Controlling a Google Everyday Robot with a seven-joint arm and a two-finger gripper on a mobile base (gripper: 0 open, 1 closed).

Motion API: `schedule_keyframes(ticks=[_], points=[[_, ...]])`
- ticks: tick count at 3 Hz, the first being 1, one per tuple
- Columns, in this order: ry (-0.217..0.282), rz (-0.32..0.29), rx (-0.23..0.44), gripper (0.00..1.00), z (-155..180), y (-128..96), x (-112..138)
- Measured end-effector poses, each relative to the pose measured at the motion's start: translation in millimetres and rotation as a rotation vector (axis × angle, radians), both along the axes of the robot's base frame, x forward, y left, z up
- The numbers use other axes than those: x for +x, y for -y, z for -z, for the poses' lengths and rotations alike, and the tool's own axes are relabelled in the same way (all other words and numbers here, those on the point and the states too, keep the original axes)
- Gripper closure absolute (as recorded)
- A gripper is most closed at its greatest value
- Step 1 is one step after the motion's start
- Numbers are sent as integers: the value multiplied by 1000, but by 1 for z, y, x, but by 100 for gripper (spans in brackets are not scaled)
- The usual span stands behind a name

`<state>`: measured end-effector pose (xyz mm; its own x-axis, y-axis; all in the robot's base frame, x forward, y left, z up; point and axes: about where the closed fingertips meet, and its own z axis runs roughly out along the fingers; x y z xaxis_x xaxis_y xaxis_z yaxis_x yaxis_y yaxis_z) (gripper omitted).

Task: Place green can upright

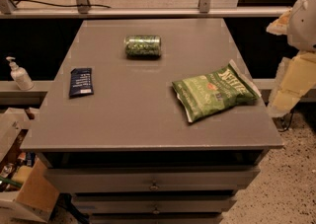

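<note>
- Tool (pixel 285 94) sits at the right edge of the view, a pale cream shape beyond the right rim of the grey surface (pixel 133 119) and off it; I cannot tell whether it is open or closed, and it grips nothing that shows.
- The green can (pixel 142 46) lies on its side, not upright, well apart from the tool: far to the tool's left and further back, towards the far edge of the surface.
- Its long axis runs left to right, so one end faces towards the tool's side and the other away from it.
- Its body is a small shiny cylinder with a mottled, leafy green pattern, with light glinting along the top of the curve.
- A thin silvery rim shows at each end; the pull tab cannot be made out.
- The can touches nothing else, with bare surface all round it.
- A green chip bag (pixel 215 92) lies flat just to the left of the tool, the nearest thing to it, between the tool and the can and well short of the can.
- A dark blue packet (pixel 80 81) lies flat much further left of the tool, past the can.
- A white pump bottle (pixel 19 74) stands furthest from the tool, on a ledge off the surface's left side.
</note>
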<state>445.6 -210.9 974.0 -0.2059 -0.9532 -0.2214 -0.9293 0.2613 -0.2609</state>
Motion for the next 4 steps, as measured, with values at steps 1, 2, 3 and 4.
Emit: schedule_keyframes(ticks=[1,2,3,4], points=[[43,-42,32,0,4,-24,24],[92,-79,73,0,8,-50,58],[124,-103,100,0,14,-74,97],[145,-111,112,0,22,-98,135]])
